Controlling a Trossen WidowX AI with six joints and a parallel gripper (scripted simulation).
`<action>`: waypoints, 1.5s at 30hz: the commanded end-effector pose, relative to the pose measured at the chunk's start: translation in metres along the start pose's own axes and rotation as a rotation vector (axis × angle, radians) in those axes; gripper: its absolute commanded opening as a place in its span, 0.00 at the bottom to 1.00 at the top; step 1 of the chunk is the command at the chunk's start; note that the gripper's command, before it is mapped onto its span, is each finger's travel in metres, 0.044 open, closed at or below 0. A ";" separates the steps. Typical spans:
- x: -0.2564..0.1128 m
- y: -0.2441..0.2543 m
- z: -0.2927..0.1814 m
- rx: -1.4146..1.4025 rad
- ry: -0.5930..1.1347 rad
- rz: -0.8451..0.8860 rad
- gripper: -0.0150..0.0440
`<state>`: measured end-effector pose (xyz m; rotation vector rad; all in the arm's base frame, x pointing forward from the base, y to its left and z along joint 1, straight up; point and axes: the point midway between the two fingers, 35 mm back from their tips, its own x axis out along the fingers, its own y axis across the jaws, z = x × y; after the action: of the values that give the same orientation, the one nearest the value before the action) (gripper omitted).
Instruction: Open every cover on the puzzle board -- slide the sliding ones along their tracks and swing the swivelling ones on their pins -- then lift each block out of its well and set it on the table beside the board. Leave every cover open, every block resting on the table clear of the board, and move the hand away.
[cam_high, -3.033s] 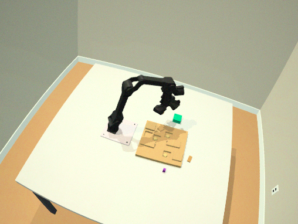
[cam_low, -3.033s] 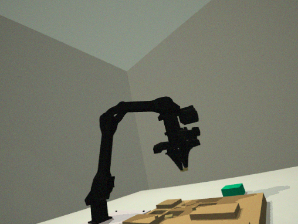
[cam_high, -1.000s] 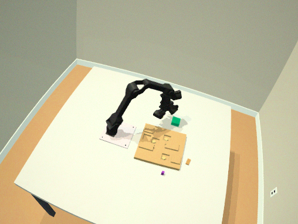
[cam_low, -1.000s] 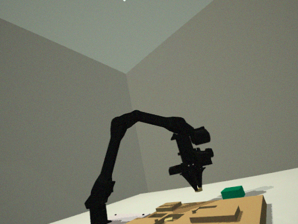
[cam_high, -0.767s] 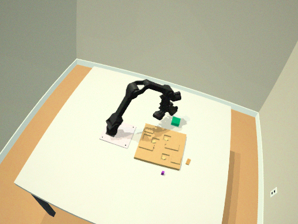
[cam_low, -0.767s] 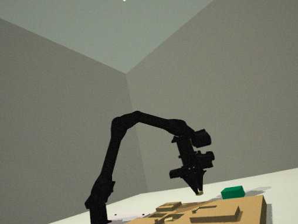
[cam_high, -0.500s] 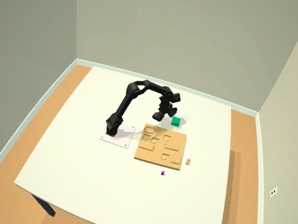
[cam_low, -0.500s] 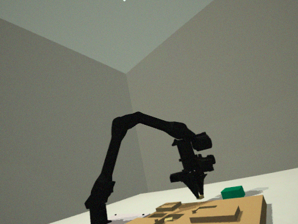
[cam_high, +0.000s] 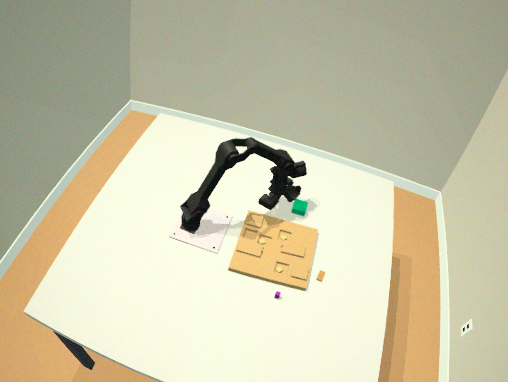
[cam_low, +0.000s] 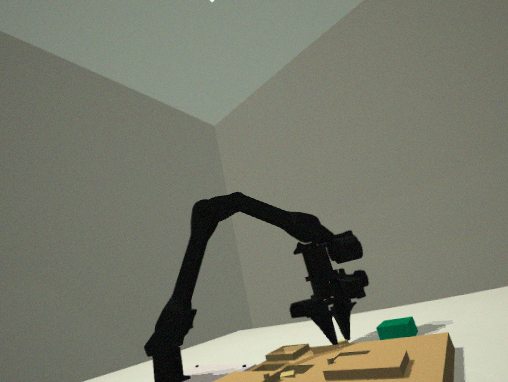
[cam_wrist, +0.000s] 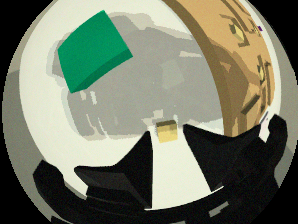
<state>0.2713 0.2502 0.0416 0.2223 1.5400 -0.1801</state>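
The tan puzzle board (cam_high: 312, 241) (cam_low: 441, 347) (cam_wrist: 197, 27) has raised tan covers, including one cover (cam_high: 294, 250) at its right and another cover (cam_high: 250, 248) at its left. Recesses with pale yellow patches show beside covers; their contents are too small to tell. My gripper (cam_low: 341, 341) (cam_wrist: 167, 131) is partly open, low beyond the board's back edge. A small yellow block (cam_wrist: 167, 132) lies between the parted fingertips, with gaps on both sides. A purple block (cam_high: 277, 295) rests in front of the board, and a small orange block (cam_high: 321, 275) to its right, both clear of it.
A green box (cam_high: 300, 207) (cam_low: 397, 329) (cam_wrist: 92, 52) stands on the table (cam_high: 150, 295) behind the board, near my gripper. The arm's pale base plate (cam_high: 212, 240) is left of the board. The arm's shadow falls across the board's back left corner.
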 end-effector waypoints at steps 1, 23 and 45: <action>0.000 0.000 0.000 0.000 0.000 0.000 0.70; -0.049 0.001 0.001 0.003 0.002 -0.002 1.00; -0.078 -0.042 0.027 -0.182 0.002 -0.007 0.56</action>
<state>0.2812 0.2175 0.1180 0.1175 1.5482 -0.0894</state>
